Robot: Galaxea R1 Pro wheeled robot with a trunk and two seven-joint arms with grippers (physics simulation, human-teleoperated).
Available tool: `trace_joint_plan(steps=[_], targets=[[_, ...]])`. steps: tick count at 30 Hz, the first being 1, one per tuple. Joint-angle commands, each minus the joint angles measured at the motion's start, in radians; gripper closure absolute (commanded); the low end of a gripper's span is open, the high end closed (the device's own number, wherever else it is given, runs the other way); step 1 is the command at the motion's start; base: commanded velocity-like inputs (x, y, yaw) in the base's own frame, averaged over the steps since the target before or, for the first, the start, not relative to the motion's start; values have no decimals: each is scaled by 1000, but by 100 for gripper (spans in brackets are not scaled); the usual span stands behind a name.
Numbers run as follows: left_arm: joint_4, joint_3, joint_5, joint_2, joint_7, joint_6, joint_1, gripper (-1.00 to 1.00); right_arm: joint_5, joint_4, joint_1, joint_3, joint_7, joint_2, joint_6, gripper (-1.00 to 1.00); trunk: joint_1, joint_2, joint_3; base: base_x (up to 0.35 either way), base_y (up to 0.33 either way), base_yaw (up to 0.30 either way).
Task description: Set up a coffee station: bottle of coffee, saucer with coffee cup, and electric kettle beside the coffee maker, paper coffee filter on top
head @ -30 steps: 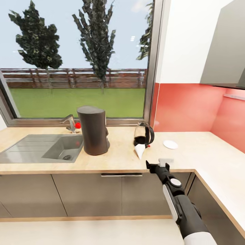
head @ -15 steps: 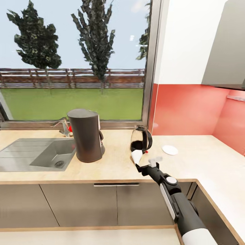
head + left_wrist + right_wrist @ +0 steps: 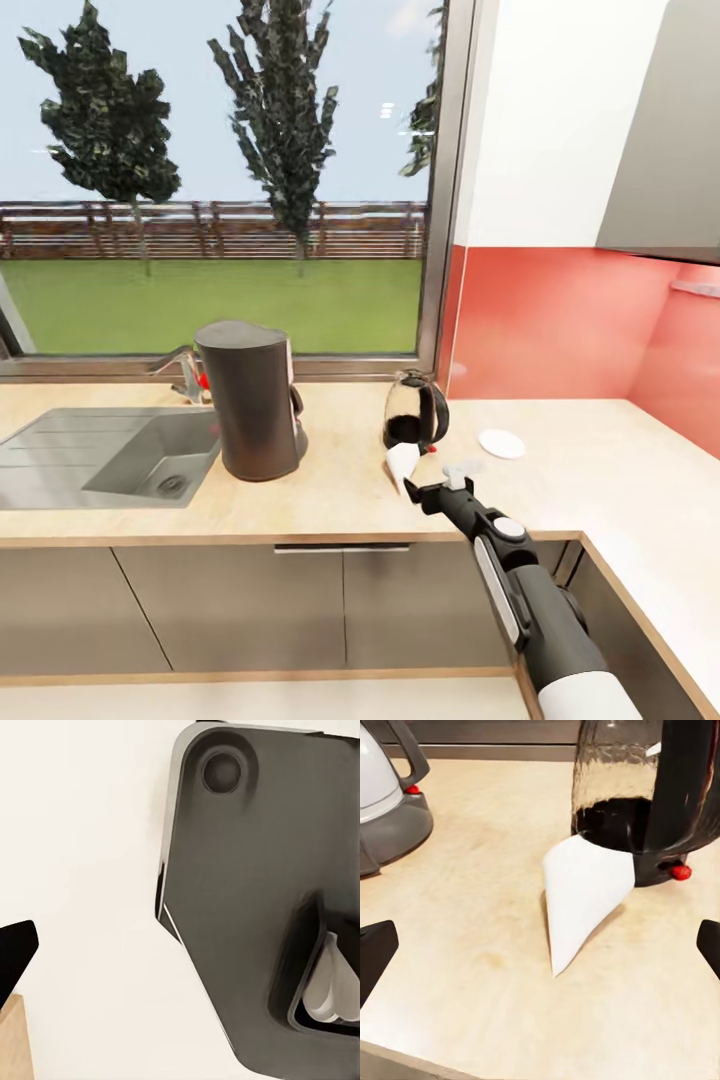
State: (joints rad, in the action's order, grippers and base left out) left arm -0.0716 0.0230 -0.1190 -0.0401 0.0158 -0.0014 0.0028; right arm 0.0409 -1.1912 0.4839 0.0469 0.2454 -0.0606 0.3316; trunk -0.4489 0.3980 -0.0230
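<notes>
Head view: kitchen countertop [image 3: 330,500], light wood. Coffee maker [image 3: 250,400] upright right of the sink [image 3: 110,455]. Electric kettle [image 3: 415,410] further right; white paper coffee filter [image 3: 402,466] lying against its near side. Saucer [image 3: 501,443] right of the kettle, bare. Right gripper [image 3: 432,492] just near of the filter, apparently spread.

Left wrist view: pale surface, dark grey panel; left claw's state cannot be told.

Right wrist view: right gripper's fingertips [image 3: 375,949] wide apart, empty; filter tip points toward them, kettle touching behind.

Judgement: pinch the filter low at its free tip, lift clear without nudging the kettle.
</notes>
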Motion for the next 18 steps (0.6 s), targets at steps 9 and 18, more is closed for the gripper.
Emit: trace_joint_plan(steps=[9, 18], targets=[[-1, 2, -7, 1, 1, 0, 0, -100, 7, -2, 1, -1, 5, 1, 12, -100, -1, 2, -2, 223, 0, 117], [-1, 3, -7, 2, 1, 0, 0, -100, 7, -2, 1, -1, 5, 1, 13, -100, -1, 2, -2, 123, 0, 156]])
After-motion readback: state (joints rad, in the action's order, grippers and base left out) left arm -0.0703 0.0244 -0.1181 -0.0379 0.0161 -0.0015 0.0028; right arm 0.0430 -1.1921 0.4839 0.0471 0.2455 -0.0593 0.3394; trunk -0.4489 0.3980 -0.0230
